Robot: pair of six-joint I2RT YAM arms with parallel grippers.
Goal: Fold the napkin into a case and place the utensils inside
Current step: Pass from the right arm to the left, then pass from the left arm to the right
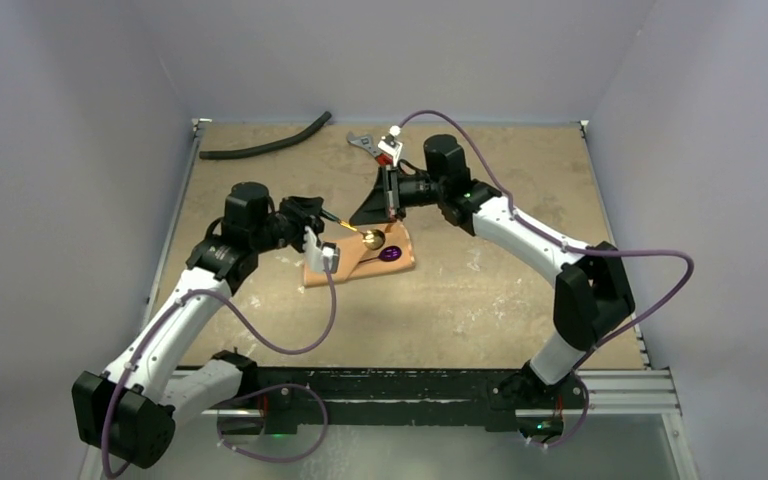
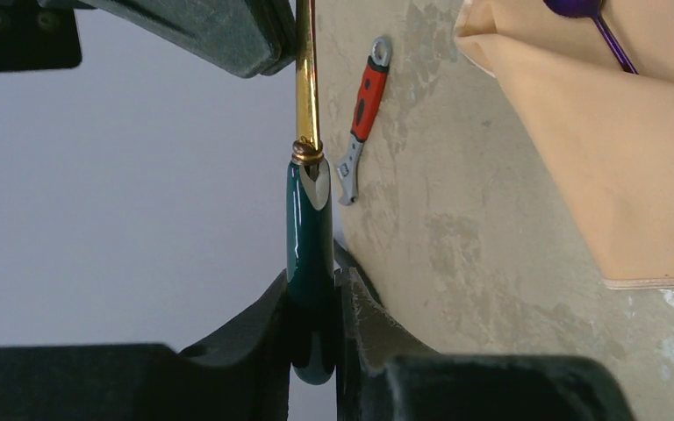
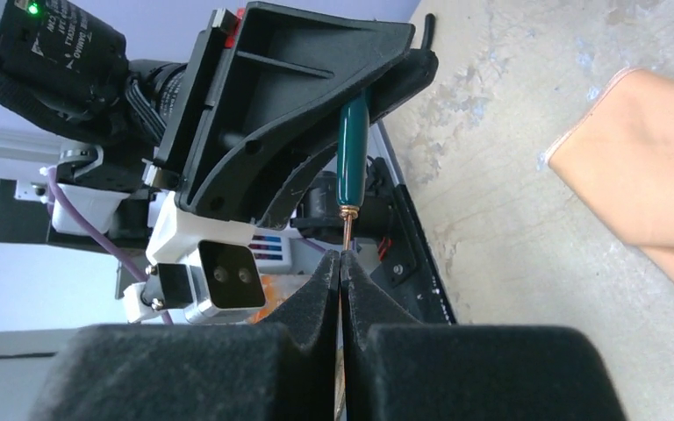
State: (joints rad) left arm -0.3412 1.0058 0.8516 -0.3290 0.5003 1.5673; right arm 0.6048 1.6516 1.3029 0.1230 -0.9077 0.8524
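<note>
The peach napkin (image 1: pixel 355 262) lies folded flat at mid-table, with a dark purple utensil (image 1: pixel 390 254) lying on it. It also shows in the left wrist view (image 2: pixel 632 167) and the right wrist view (image 3: pixel 649 167). My left gripper (image 1: pixel 332 217) is shut on the dark green handle (image 2: pixel 309 246) of a gold-shafted utensil. My right gripper (image 1: pixel 390 213) is shut and empty near the same utensil's thin gold shaft (image 3: pixel 347 232), and only the left holds it above the napkin's far edge. A gold spoon bowl (image 1: pixel 371 238) shows just below the right fingers.
A red-handled wrench (image 1: pixel 365 143) lies at the back of the table, also in the left wrist view (image 2: pixel 364 105). A curved black hose (image 1: pixel 265 145) lies at the back left. Grey walls close in the table on three sides.
</note>
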